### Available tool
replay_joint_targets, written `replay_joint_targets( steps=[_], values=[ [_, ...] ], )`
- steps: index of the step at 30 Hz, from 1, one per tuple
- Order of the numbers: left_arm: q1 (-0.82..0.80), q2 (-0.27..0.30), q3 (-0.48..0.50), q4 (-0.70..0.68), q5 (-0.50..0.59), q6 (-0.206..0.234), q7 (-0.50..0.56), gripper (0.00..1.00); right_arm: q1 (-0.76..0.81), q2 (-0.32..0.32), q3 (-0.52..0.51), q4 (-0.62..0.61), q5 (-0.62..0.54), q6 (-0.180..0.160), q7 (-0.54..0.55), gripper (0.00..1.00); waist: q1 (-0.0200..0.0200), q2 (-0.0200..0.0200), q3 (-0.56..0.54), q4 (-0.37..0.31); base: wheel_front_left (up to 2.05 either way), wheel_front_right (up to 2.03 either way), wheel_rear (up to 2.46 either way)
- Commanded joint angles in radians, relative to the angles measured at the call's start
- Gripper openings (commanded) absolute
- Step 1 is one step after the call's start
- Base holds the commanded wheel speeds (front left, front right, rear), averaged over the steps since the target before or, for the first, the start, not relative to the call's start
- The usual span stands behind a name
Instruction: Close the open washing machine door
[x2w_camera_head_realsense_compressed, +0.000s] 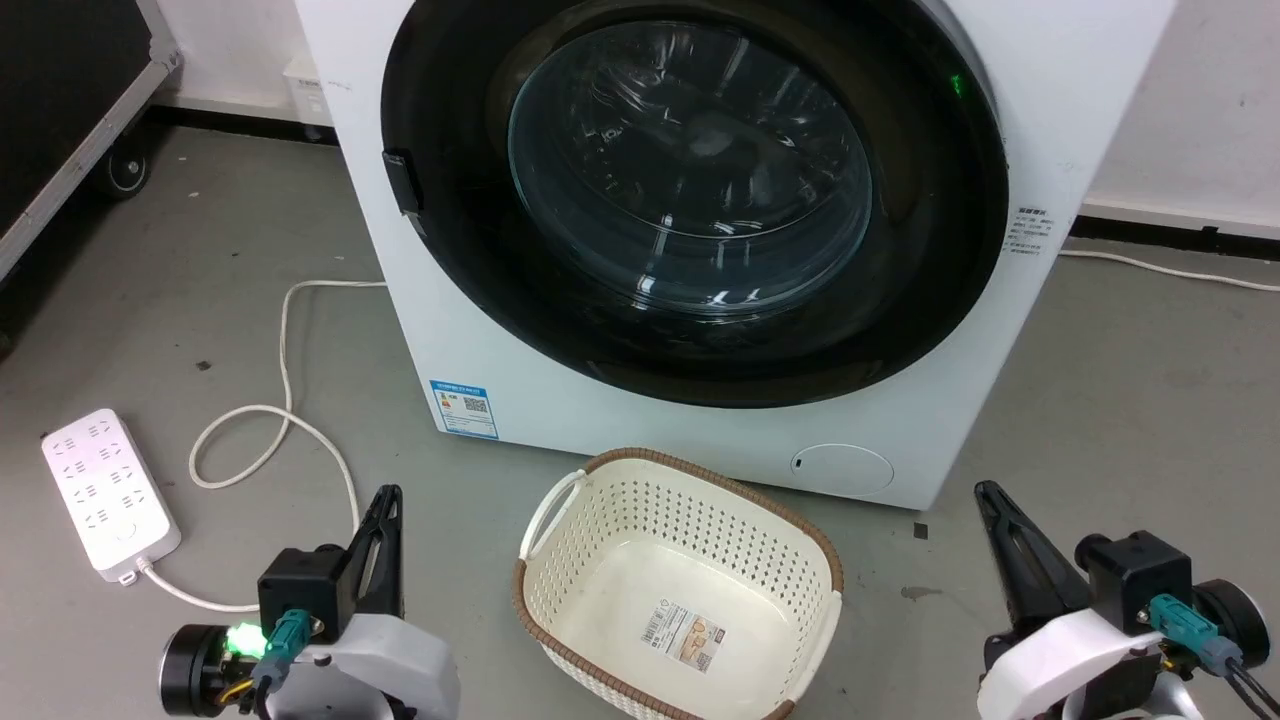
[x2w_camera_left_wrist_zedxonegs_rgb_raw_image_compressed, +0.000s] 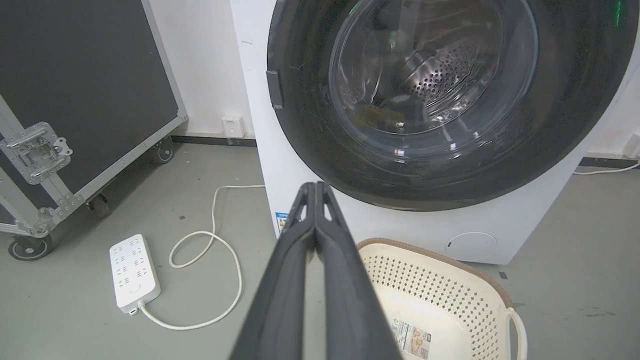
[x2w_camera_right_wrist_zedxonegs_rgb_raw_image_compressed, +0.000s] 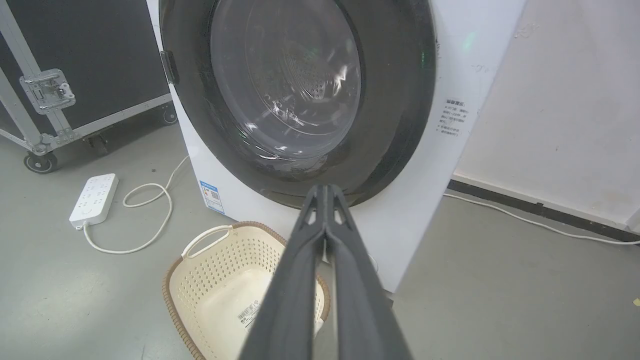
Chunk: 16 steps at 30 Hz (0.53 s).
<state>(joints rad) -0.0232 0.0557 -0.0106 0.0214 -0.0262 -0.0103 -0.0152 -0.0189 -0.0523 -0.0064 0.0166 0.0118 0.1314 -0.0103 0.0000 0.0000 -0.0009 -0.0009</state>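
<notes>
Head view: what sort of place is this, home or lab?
Probably a lab or test room, not a home laundry: a washing machine stands on bare grey floor, a wheeled black flight case with metal edging sits nearby, and a power strip lies loose on the floor.

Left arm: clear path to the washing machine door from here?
Probably yes. Nothing stands between the left gripper, fingers shut, and the washing machine door; the basket sits low, to the gripper's right. The door still looks slightly open, not flush with the machine.
</notes>
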Motion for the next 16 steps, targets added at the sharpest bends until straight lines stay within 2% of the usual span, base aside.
replay_joint_targets(
  steps=[1, 16],
  values=[
    [0.016, -0.003, 0.006, -0.009, 0.013, 0.006, 0.008, 0.0, 0.018, 0.002, 0.003, -0.01, -0.007, -0.001, 0.002, 0.0, 0.0, 0.0, 0.0, 0.0, 0.0, 0.0, 0.0],
    [0.023, -0.005, 0.011, -0.021, 0.026, 0.01, 0.015, 0.0, 0.019, 0.002, 0.006, -0.017, -0.012, -0.001, 0.01, 0.0, 0.0, 0.0, 0.001, 0.001, 0.0, 0.0, 0.0]
  ],
)
